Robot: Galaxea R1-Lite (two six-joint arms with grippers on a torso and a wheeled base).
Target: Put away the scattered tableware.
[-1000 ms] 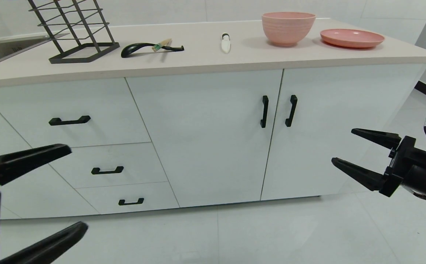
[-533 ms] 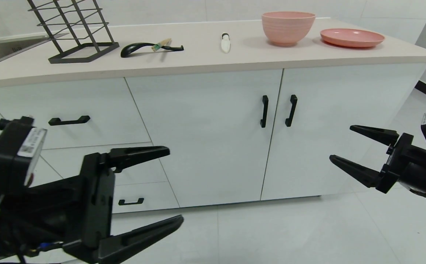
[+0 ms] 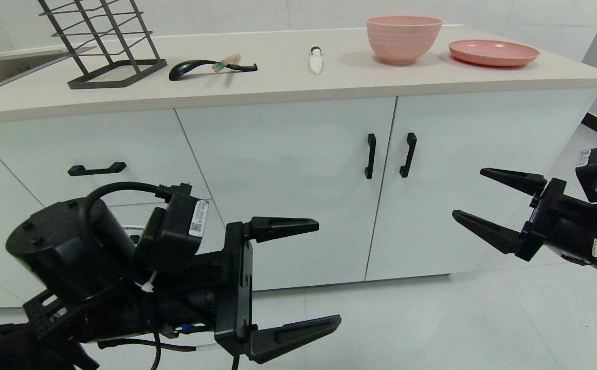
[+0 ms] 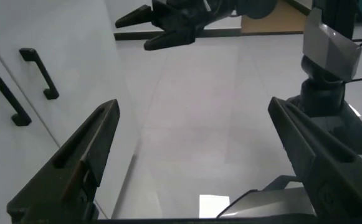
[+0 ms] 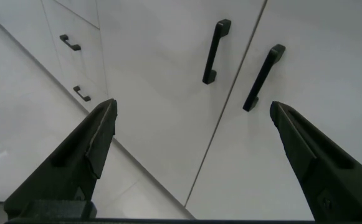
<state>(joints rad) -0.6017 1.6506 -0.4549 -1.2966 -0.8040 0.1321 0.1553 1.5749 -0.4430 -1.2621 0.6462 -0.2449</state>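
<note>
The tableware lies on the beige countertop: a pink bowl, a pink plate, a small white utensil, a black ladle and a wooden-handled piece resting across it. My left gripper hangs open and holds nothing, low in front of the cabinet's middle door, well below the counter. My right gripper is open too, in front of the right-hand door. In the wrist views the left gripper faces the floor and the right gripper faces the doors.
A black wire rack stands on the counter at the left, beside a sink. Below are drawers with black handles and two doors with vertical handles. The tiled floor lies open in front.
My left arm has swung in from the left edge toward the middle, its gripper staying open. The right gripper has drifted slightly left. Nothing on the counter has moved.
</note>
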